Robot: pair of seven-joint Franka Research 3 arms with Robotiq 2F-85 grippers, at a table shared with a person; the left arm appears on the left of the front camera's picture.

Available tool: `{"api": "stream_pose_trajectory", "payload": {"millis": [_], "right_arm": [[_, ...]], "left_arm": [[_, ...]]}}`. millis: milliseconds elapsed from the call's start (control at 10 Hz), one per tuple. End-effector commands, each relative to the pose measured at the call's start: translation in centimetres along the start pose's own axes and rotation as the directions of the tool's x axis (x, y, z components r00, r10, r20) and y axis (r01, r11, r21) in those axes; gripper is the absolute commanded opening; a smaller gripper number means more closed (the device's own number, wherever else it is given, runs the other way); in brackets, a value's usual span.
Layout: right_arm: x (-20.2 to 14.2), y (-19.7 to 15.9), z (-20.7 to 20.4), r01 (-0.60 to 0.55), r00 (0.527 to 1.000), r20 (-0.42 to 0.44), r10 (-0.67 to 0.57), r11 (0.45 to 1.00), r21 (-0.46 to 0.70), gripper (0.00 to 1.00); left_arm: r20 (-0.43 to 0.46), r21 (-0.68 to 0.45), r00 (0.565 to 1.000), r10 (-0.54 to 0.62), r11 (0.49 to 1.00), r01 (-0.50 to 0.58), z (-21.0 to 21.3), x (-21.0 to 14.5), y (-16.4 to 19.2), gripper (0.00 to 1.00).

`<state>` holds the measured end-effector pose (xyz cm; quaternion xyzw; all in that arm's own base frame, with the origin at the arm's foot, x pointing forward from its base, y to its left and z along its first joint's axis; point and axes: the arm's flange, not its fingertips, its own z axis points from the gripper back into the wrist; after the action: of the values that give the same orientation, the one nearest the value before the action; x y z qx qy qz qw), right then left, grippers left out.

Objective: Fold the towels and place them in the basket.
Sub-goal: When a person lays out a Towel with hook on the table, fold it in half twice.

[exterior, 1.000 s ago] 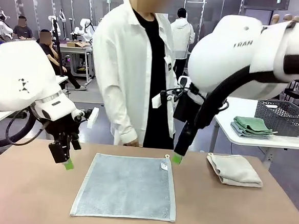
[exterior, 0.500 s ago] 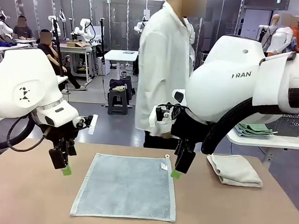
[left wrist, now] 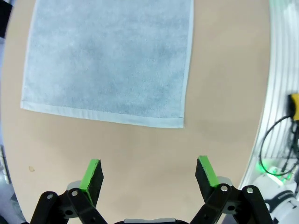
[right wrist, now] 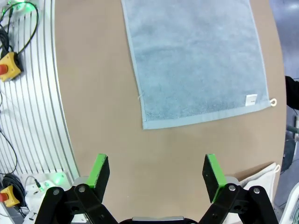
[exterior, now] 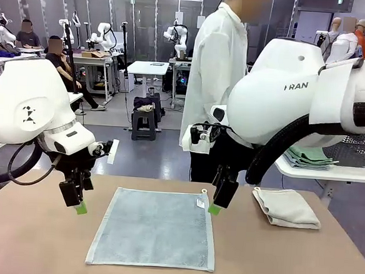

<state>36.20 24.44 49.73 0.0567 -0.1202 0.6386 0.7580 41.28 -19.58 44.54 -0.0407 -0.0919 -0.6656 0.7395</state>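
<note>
A pale blue-grey towel lies flat and unfolded in the middle of the table, with its tag at the far right corner. My left gripper hovers open just off the towel's near left corner. My right gripper hangs open beside the near right corner. The left wrist view has the open left gripper over bare table, short of the towel. The right gripper is likewise open short of the towel. A folded beige towel rests at the table's right. The dark basket stands on a side table, partly behind my right arm.
Folded green towels lie on the white side table next to the basket. A person in a white coat stands sideways at the far edge. A corner of the beige towel sits close to my right gripper.
The person turned away from the table and stepped right. Both grippers came down a little toward the towel's near corners, staying open.
</note>
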Motion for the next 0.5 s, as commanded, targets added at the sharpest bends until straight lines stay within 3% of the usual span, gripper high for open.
{"api": "stream_pose_trajectory", "payload": {"millis": [0,400], "right_arm": [[-0.8,0.8,-2.7,-0.097,0.995,-0.006,0.097,0.995,0.003,1.00],[-3.7,2.6,-8.5,-0.216,0.973,-0.073,0.217,0.976,0.026,1.00]], "left_arm": [[-0.026,0.024,0.996,-0.085,0.996,0.086,-0.7,0.8,-2.3,1.00],[-0.058,-0.020,0.986,-0.154,0.988,0.153,-4.4,-0.2,-4.8,1.00]]}}
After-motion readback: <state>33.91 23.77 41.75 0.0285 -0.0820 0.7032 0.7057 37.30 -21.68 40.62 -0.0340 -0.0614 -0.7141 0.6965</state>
